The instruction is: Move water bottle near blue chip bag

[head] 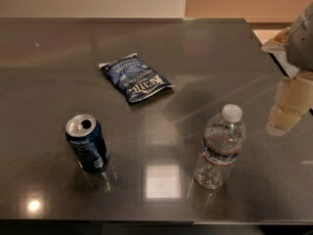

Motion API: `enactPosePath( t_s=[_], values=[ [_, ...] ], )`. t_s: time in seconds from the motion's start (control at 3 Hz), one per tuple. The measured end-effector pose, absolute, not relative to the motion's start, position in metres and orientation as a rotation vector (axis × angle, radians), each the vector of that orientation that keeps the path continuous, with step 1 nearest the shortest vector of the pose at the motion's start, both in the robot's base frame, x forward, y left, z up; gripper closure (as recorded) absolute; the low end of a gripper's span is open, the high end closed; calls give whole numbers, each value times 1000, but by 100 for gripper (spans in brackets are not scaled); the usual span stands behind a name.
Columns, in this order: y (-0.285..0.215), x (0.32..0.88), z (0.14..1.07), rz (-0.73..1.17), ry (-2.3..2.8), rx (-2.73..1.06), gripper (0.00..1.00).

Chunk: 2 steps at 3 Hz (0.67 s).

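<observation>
The water bottle stands upright on the dark table, front right, clear plastic with a white cap and a thin red-striped label. The blue chip bag lies flat near the table's middle, up and to the left of the bottle and well apart from it. My gripper hangs at the right edge of the view, pale fingers pointing down, to the right of the bottle and a little above it, not touching it.
A dark blue soda can with an open silver top stands front left. The table's right edge runs close to the gripper. A pale wall lies behind the table's far edge.
</observation>
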State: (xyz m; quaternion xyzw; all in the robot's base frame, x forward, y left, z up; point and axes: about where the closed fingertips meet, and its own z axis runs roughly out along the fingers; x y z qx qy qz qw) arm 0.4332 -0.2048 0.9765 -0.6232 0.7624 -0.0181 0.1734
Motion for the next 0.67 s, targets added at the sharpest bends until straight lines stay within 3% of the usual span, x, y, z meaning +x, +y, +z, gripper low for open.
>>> enactPosePath(
  t_s=[0.67],
  values=[
    [-167, 405, 964, 284, 1970, -1867, 0]
  ],
)
